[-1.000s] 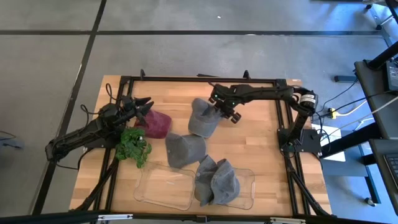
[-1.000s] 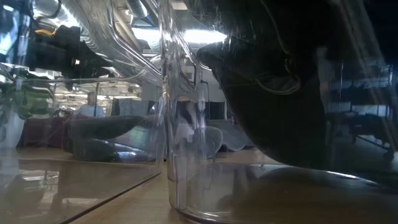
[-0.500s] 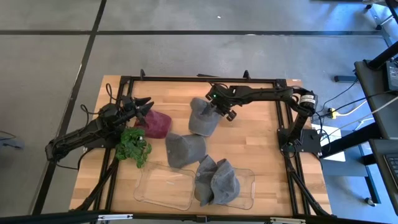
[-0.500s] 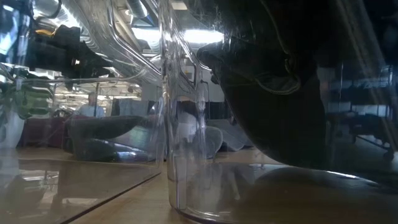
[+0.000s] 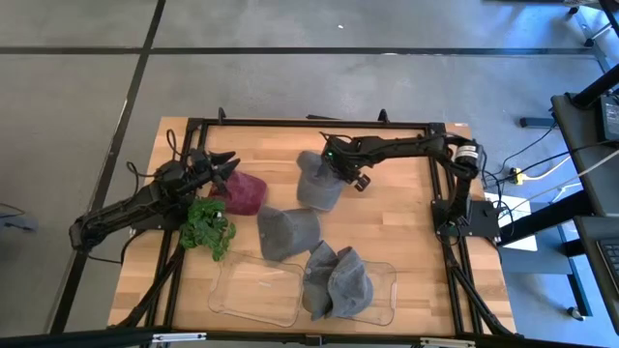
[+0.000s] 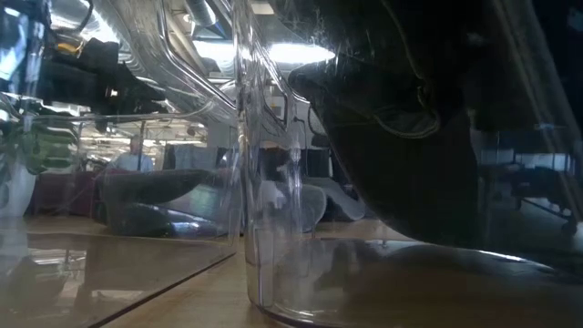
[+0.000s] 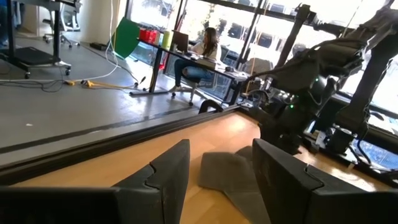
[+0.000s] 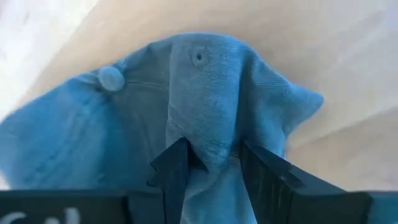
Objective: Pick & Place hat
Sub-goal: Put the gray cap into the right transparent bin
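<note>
A grey cap (image 5: 314,182) lies on the wooden table's far middle. My right gripper (image 5: 334,166) is on its right side, and in its wrist view (image 8: 214,168) the fingers stand part open around a raised fold of the crown, below the top button (image 8: 112,78). My left gripper (image 5: 224,166) waits open at the table's left, over a maroon hat (image 5: 247,192). Its wrist view (image 7: 217,174) shows the grey cap (image 7: 230,174) past the fingers. A second grey cap (image 5: 285,233) lies mid-table. A green leafy plant (image 5: 208,228) lies on the left. My right gripper has a raised fold of the cap's crown (image 8: 211,146) between its two fingers (image 8: 171,171), near an eyelet (image 8: 199,57). The fingers come from above, slanting in from the table's right. The rest of the cap lies on the table.
Two clear trays sit at the near edge. The left one (image 5: 253,288) has bare room, and the right one (image 5: 387,290) holds two grey caps (image 5: 338,281). The low view looks through the tray wall (image 6: 264,182) at a dark cap (image 6: 410,137). A black frame (image 5: 290,123) rims the table.
My right gripper has moved a short way toward the table's left and down toward the grey cap.
</note>
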`<act>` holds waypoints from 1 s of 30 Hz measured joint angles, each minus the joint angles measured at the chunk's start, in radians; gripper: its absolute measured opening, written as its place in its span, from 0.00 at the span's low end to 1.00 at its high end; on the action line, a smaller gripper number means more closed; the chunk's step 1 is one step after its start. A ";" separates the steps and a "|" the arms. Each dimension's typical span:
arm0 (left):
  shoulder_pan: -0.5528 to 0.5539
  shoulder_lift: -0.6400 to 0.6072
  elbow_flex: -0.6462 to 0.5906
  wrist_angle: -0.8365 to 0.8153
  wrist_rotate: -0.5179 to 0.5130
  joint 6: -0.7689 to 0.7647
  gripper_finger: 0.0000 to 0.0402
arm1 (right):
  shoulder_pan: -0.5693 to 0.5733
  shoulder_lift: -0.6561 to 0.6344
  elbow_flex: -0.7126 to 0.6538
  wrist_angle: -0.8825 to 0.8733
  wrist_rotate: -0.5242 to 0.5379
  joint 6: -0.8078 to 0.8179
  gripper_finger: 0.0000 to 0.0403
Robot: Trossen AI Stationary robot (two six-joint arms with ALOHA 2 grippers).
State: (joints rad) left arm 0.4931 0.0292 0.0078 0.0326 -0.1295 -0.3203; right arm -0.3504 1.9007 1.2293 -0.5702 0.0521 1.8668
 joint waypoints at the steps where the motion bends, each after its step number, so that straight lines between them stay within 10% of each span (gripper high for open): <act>1: 0.000 0.002 0.000 0.001 0.000 -0.006 0.42 | -0.002 0.003 0.000 -0.002 0.001 -0.041 0.37; 30: 0.000 0.028 0.000 0.001 -0.001 0.018 0.42 | -0.008 0.005 0.000 0.004 -0.001 -0.227 0.37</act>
State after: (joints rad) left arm 0.4927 0.0574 0.0078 0.0334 -0.1303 -0.3028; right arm -0.3580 1.9057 1.2293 -0.5659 0.0513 1.6402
